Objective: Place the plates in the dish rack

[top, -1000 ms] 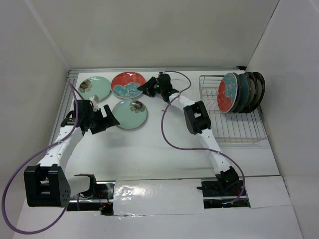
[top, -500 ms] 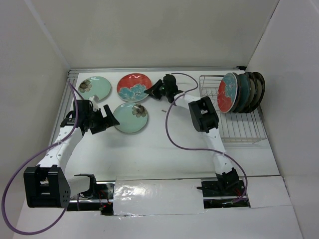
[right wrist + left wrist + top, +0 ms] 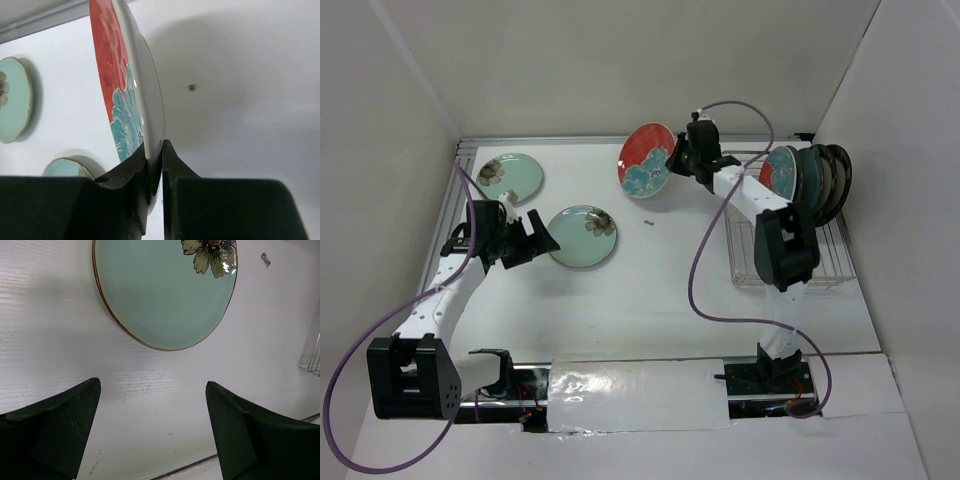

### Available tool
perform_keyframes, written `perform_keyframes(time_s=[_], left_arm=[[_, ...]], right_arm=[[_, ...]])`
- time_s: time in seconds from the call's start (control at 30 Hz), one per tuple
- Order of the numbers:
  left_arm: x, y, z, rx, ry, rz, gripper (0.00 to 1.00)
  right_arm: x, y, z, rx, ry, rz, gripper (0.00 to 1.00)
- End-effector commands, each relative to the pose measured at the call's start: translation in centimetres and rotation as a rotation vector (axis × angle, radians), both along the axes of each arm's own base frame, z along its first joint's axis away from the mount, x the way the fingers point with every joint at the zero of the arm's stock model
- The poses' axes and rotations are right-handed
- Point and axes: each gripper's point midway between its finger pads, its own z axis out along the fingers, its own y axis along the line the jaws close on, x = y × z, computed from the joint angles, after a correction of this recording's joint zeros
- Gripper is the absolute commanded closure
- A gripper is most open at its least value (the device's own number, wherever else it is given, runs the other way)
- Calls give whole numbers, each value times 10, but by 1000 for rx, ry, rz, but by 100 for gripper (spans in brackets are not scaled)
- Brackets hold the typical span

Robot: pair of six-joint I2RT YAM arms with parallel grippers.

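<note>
Red plate (image 3: pixel 120 100) pinched at rim in R end effector (image 3: pixel 161 150), mid-carry; nxt needed upright drop into rack (image 3: pixel 820 262) slot. L end effector (image 3: pixel 152 385) spread.

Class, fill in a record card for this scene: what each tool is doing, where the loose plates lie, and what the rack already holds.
Right tool: shut on the rim of the red plate, held on edge above the table
Left tool: open, empty, just short of the near mint plate
Far mint plate: flat on the table, back left
Dish rack: a second red plate and dark plates stand upright at its far end
Left to load: the held plate and both mint ones
</note>
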Motion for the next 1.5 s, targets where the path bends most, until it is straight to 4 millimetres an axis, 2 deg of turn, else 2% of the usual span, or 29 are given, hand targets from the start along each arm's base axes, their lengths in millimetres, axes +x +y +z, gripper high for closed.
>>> perform_keyframes(time_s=[0.0, 0.03, 0.07, 0.13, 0.17, 0.2, 0.27, 0.3, 0.33, 0.4, 0.5, 0.57, 0.63, 0.7, 0.73, 0.77, 0.87, 0.93, 1.0, 1.03, 1.1, 1.13, 1.2, 1.47], left_arm=[[5, -3, 14, -1, -55, -23, 1], [5, -3, 14, -1, -55, -23, 1], [5, -3, 14, -1, -55, -23, 1], [5, -3, 15, -7, -52, -17, 1], [5, -3, 15, -7, -52, -17, 1], [5, -3, 15, -7, -52, -17, 1], [4, -4, 15, -14, -52, -23, 1], [4, -4, 15, -14, -52, -23, 1], [4, -4, 15, -14, -52, -23, 1], [4, -4, 15, -14, -52, -23, 1], [4, -4, 15, -14, -52, -23, 1], [4, -5, 15, -20, -49, -16, 1], [5, -5, 13, -20, -40, -16, 1], [5, -5, 13, -20, -40, -16, 1], [5, -5, 13, -20, -40, -16, 1], [5, -5, 13, -20, -40, -16, 1], [5, -5, 13, -20, -40, -16, 1], [5, -5, 13, -20, -40, -16, 1], [5, -5, 13, -20, -40, -16, 1], [5, -5, 13, -20, -40, -16, 1], [5, -5, 10, -20, -31, -16, 1], [5, -5, 10, -20, -31, -16, 1], [5, -5, 10, -20, -31, -16, 1], [7, -5, 9, -20, -31, -16, 1]], right_arm=[[-17, -30, 181, -79, -435, -54, 100], [-24, -38, 194, -101, -463, -71, 100], [-39, -53, 223, -124, -512, -117, 100], [-54, -71, 237, -199, -545, -149, 100], [-62, -81, 250, -225, -566, -173, 100], [-76, -98, 266, -257, -588, -232, 100], [-91, -116, 274, -340, -601, -285, 100], [-106, -137, 291, -366, -624, -368, 100], [-113, -147, 285, -416, -612, -392, 100], [-136, -173, 297, -460, -626, -494, 100], [-153, -203, 296, -551, -610, -572, 100], [-157, -223, 286, -614, -574, -615, 100], [-159, -232, 282, -625, -562, -633, 100], [-159, -247, 268, -656, -535, -658, 100], [-159, -247, 268, -656, -535, -658, 100], [-158, -247, 260, -671, -524, -650, 100], [-157, -266, 247, -700, -501, -679, 100], [-151, -266, 240, -707, -486, -663, 100], [-150, -275, 232, -726, -469, -671, 100], [-147, -273, 230, -724, -471, -662, 100], [-146, -282, 223, -740, -459, -670, 100], [-144, -280, 226, -729, -477, -659, 100], [-145, -290, 221, -738, -462, -671, 100], [-134, -294, 198, -773, -430, -612, 100]])
